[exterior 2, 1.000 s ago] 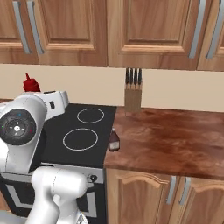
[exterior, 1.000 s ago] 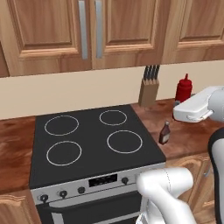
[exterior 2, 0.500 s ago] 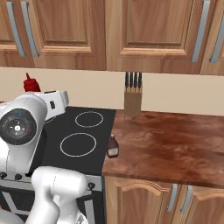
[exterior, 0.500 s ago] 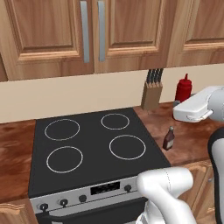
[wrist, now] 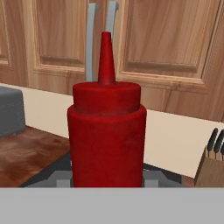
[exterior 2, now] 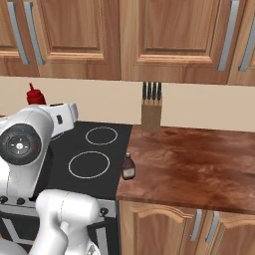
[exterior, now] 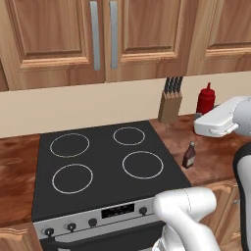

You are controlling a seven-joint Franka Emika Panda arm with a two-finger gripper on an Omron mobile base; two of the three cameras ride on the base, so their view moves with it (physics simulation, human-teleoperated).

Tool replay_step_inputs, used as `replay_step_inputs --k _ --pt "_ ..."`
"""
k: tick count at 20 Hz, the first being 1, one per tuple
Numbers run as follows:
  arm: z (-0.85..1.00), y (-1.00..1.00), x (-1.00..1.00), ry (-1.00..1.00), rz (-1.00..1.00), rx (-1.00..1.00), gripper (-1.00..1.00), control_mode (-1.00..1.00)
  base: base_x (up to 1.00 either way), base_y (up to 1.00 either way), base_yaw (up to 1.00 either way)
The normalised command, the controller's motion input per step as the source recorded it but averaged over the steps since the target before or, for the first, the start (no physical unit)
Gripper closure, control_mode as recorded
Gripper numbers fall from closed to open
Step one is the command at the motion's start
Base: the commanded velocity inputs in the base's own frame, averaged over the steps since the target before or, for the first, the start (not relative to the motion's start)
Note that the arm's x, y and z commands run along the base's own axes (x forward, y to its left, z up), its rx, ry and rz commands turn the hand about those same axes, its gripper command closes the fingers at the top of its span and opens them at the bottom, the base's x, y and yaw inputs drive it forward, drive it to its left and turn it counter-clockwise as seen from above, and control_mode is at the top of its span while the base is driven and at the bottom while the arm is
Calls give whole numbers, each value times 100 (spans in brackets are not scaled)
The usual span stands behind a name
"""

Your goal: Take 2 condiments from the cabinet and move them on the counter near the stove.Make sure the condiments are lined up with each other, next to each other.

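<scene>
Step in hand, as judged: 2nd condiment is being carried over to join the 1st. The red squeeze bottle (wrist: 107,131) is held upright in the gripper (wrist: 107,177), jaws closed round its lower body, nozzle up; it is seen in the air at the stove, well away from the knife block (exterior: 169,105) (from the right base view it peeks over the arm, so exact height above the surface can't be told).

The dark brown sauce bottle (exterior: 188,155) is already stood on the counter, just beside the right edge of the stove (exterior: 105,164), upright, well clear of the knife block.

Next move, prob.: the red bottle is to be brought down next to the brown one, kept upright, set close beside it w/o knocking it, lined up along the stove edge; only then should the jaws be let go. Risk: the brown bottle is small and narrow, easily tipped if brushed.
</scene>
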Motion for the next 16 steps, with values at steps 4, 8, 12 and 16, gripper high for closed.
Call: replay_step_inputs --k 4,8,12,16 --pt "0 0 0 0 0 0 100 100 0 0 0" --pt "-7 -2 0 1 0 0 100 -100 0 0 0" --pt "-25 -16 0 2 0 0 100 -100 0 0 0" --pt "-25 -20 0 3 0 0 100 -100 0 0 0"
